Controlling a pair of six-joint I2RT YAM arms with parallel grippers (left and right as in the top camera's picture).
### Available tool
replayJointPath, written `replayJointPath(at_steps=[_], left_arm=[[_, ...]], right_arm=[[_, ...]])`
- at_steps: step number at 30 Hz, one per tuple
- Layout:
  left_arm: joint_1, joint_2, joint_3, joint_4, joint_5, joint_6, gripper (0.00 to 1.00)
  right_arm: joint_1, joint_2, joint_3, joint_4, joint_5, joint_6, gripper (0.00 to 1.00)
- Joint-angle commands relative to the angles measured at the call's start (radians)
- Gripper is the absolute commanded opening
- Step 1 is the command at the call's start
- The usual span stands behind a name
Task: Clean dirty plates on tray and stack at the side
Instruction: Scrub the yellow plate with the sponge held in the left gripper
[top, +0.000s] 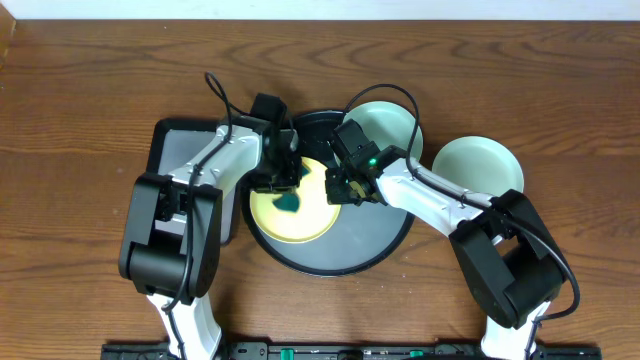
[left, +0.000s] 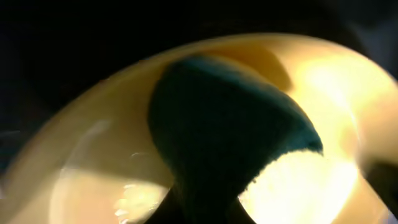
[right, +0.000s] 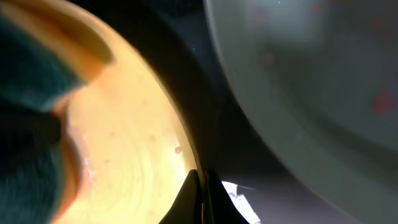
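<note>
Now, your left gripper (top: 287, 185) clenched on a fuzzy teal sponge (left: 224, 124) over the glossy yellow plate (left: 329, 81), right gripper (right: 200, 190) pinching its rim, black tray (top: 370, 245) beneath, wood-grain table (top: 90, 80).

Blurred close-up. Pale yellow plate (left: 329, 93) fills most of frame, rim arcing across top against dark background. Dark teal sponge (left: 230, 124) sitting on plate's middle, narrowing toward bottom edge. Bright glare lower right.
</note>
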Motion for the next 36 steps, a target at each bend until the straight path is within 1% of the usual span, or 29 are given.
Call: replayJointPath(at_steps=[1, 4, 6, 8, 10, 11, 12, 13, 14, 19, 21, 23, 26, 27, 28, 31, 32, 36], left_arm=[[0.007, 0.013, 0.0, -0.014, -0.359, -0.224, 0.07], [0.006, 0.013, 0.0, -0.07, -0.387, -0.307, 0.07], [0.003, 0.013, 0.0, -0.127, -0.339, -0.312, 0.07], [0.003, 0.013, 0.0, -0.165, -0.237, -0.262, 0.07], [0.003, 0.013, 0.0, -0.179, -0.08, -0.138, 0.07], [0.003, 0.013, 0.0, -0.179, 0.03, -0.054, 0.07], [0.004, 0.013, 0.0, -0.177, 0.105, -0.004, 0.07], [0.004, 0.013, 0.0, -0.169, 0.153, 0.023, 0.08], [0.004, 0.013, 0.0, -0.157, 0.164, 0.022, 0.08], [0.004, 0.013, 0.0, -0.052, 0.145, 0.01, 0.08], [0.004, 0.013, 0.0, -0.007, 0.062, -0.051, 0.08], [0.004, 0.013, 0.0, 0.034, -0.117, -0.164, 0.08], [0.004, 0.013, 0.0, 0.056, -0.328, -0.266, 0.08], [0.004, 0.013, 0.0, 0.06, -0.362, -0.277, 0.08], [0.005, 0.011, 0.005, 0.057, -0.372, -0.28, 0.08], [0.005, -0.01, 0.068, -0.023, -0.341, -0.283, 0.08], [0.005, -0.042, 0.128, -0.091, -0.342, -0.283, 0.08], [0.012, -0.111, 0.22, -0.189, -0.343, -0.282, 0.07]], right_arm=[[-0.01, 0.018, 0.01, -0.004, 0.014, -0.006, 0.01], [-0.01, 0.018, 0.01, -0.004, 0.014, -0.006, 0.01], [-0.01, 0.018, 0.01, -0.004, 0.014, -0.006, 0.01], [-0.01, 0.018, 0.01, -0.004, 0.014, -0.006, 0.01], [-0.01, 0.018, 0.01, -0.004, 0.014, -0.006, 0.01], [-0.01, 0.018, 0.009, -0.003, 0.014, -0.006, 0.01], [-0.01, 0.018, 0.01, -0.003, 0.014, -0.006, 0.01], [-0.01, 0.018, 0.01, -0.003, 0.014, -0.005, 0.01], [-0.01, 0.018, 0.01, -0.003, 0.014, -0.005, 0.01], [-0.01, 0.018, 0.01, -0.003, 0.014, -0.006, 0.01], [-0.01, 0.018, 0.009, -0.003, 0.014, -0.006, 0.01], [-0.01, 0.018, 0.01, -0.003, 0.014, -0.006, 0.01], [-0.01, 0.018, 0.01, -0.003, 0.014, -0.006, 0.01], [-0.01, 0.018, 0.01, -0.004, 0.014, -0.006, 0.01], [-0.01, 0.018, 0.01, -0.004, 0.014, -0.006, 0.01], [-0.01, 0.018, 0.01, -0.008, 0.014, -0.006, 0.01], [-0.01, 0.018, 0.01, -0.009, 0.014, -0.006, 0.01], [-0.01, 0.018, 0.01, -0.009, 0.014, -0.006, 0.01]])
